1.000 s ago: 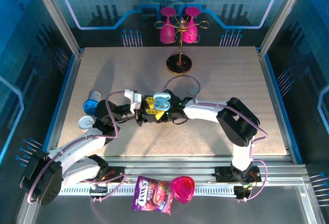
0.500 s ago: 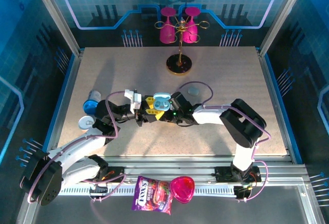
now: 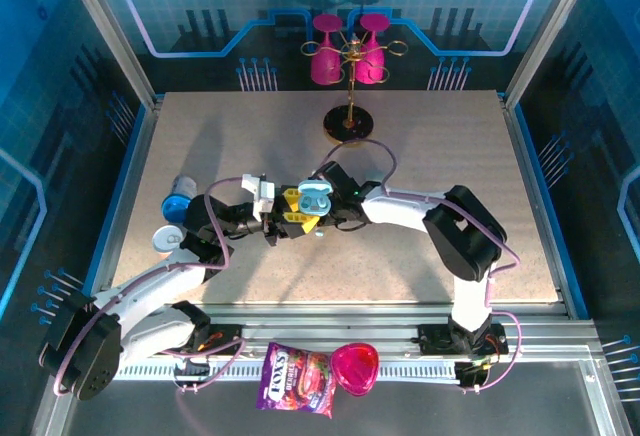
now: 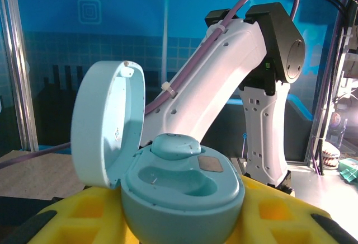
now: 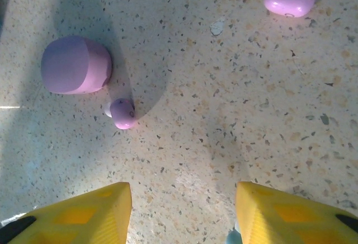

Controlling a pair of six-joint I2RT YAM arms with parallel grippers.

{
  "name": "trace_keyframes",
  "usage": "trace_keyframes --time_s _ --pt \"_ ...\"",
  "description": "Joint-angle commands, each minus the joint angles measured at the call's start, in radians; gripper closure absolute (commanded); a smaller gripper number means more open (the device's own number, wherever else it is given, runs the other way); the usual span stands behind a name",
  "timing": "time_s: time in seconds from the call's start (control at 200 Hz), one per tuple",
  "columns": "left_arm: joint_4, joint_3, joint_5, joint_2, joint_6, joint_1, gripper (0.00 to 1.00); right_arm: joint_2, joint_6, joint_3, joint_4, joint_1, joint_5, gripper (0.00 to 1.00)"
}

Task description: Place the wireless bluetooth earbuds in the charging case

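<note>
My left tool (image 4: pixel 182 228) is staying clamped on the open charging case (image 4: pixel 184 191), one earbud (image 4: pixel 175 146) seated, while my right tool (image 5: pixel 182 191), apart and empty, is swinging across the desk (image 5: pixel 235 115) for the next, a lilac earbud (image 5: pixel 123 113) at its ten o'clock.

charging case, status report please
Left gripper shut on open charging case, pale blue earbud in it. Right gripper open, empty, over table; lilac earbud ahead. Lilac case close beside it.

"FOX'S" on candy bag (image 3: pixel 293 380)
</note>
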Motion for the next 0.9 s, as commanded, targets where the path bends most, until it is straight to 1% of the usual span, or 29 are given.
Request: trace_keyframes --time_s 0.0,0.145,0.505,0.891 --pt "0.027 0.008 -0.009 -0.012 0.006 -0.003 0.69 0.028 -0.072 0.049 -0.134 0.007 0.024 0.48" --pt "0.024 0.008 -0.009 -0.014 0.008 -0.002 0.69 0.059 -0.094 0.103 -0.208 0.007 0.054 0.47" --pt "0.017 0.003 -0.011 -0.021 0.012 -0.003 0.69 0.099 -0.116 0.138 -0.237 0.036 0.029 0.47" --pt "0.016 -0.002 -0.013 -0.028 0.012 -0.002 0.69 0.134 -0.205 0.221 -0.317 0.082 -0.004 0.47"
